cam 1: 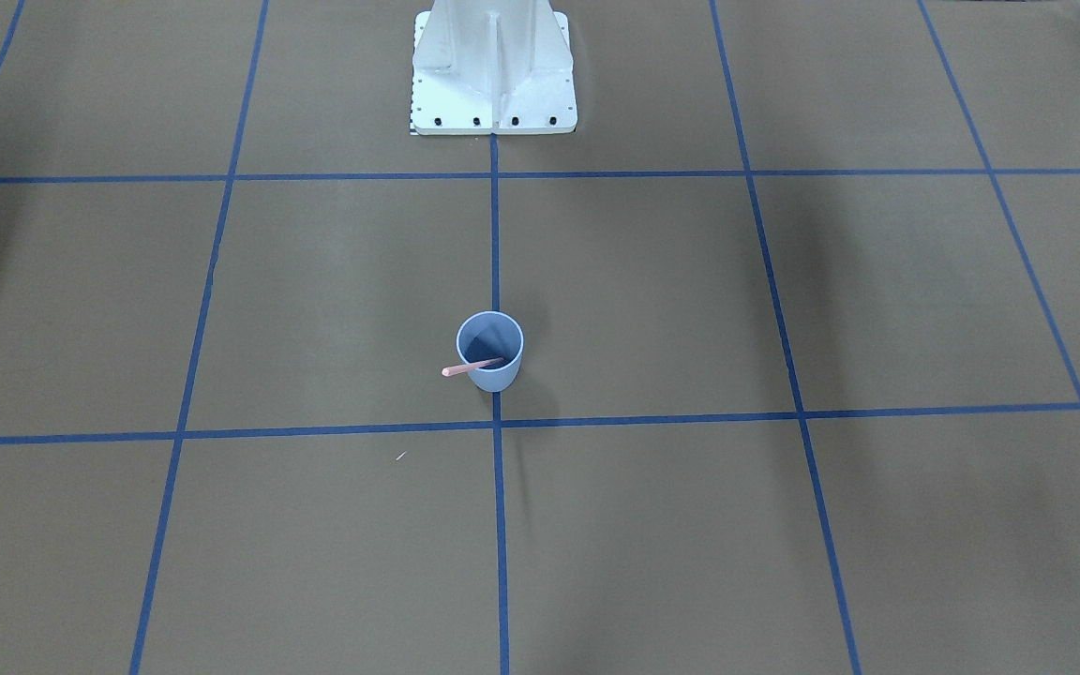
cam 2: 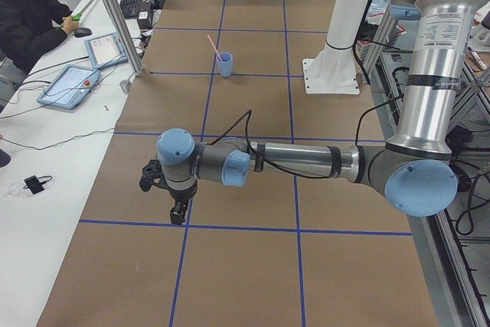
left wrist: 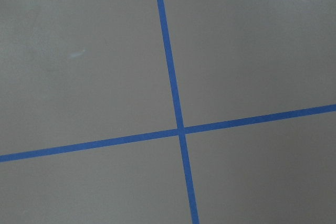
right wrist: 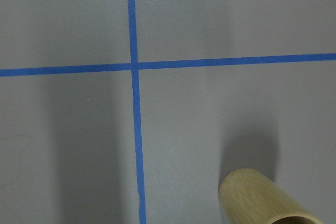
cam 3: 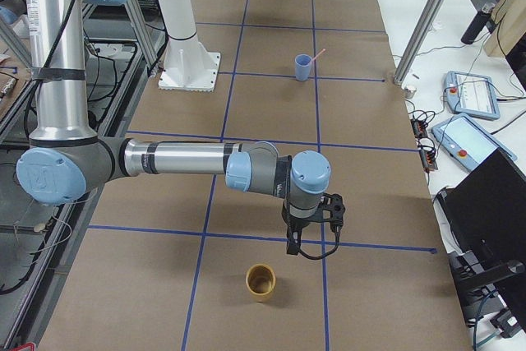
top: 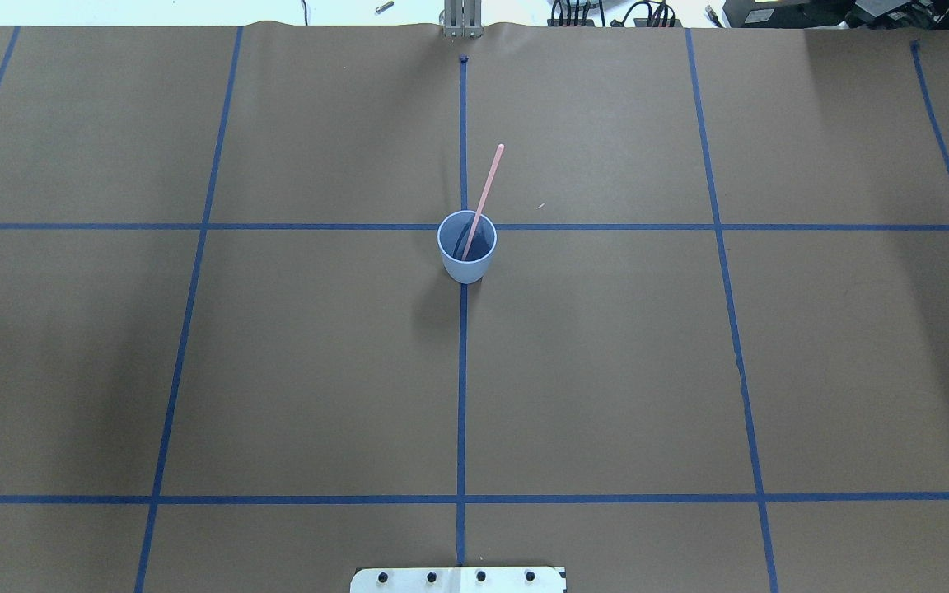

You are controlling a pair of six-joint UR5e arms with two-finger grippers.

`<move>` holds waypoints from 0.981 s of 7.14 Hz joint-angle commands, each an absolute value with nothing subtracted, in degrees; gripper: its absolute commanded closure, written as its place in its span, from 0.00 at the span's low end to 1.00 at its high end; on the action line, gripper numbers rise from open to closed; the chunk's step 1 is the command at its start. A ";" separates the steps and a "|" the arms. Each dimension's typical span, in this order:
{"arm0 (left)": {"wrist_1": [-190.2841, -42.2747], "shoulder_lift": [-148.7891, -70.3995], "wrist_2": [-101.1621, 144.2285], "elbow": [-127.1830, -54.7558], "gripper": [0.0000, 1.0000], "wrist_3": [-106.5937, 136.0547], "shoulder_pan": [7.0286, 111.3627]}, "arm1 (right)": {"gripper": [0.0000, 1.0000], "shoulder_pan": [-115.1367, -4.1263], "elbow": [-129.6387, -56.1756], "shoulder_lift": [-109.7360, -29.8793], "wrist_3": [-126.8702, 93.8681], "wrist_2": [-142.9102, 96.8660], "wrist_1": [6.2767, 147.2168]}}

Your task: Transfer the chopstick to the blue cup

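Note:
The pale blue cup stands upright at the table's middle, on a blue tape line. One pale pink chopstick stands in it, leaning over the rim away from the robot. Cup and chopstick also show in the front-facing view. My left gripper hangs over the table far toward the robot's left end; my right gripper hangs far toward the right end. Both show only in the side views; the right one is open, but I cannot tell whether the left one is open or shut. Neither is near the cup.
A tan wooden cup stands next to my right gripper and shows in the right wrist view. The white robot base stands at the table's edge. An operator sits by tablets beside the table.

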State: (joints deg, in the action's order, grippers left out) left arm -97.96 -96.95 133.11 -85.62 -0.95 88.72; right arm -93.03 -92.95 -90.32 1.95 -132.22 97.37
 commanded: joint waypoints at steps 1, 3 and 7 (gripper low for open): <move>-98.00 -97.92 132.98 -84.29 0.01 -0.62 89.38 | 0.00 -93.08 -92.47 -90.09 1.58 -132.19 97.38; -97.91 -97.91 132.98 -84.11 0.01 -0.62 89.47 | 0.00 -92.99 -92.46 -90.44 1.58 -132.19 97.29; -96.77 -98.00 132.98 -84.03 0.01 -0.62 89.38 | 0.00 -92.99 -92.64 -90.35 1.58 -132.19 97.29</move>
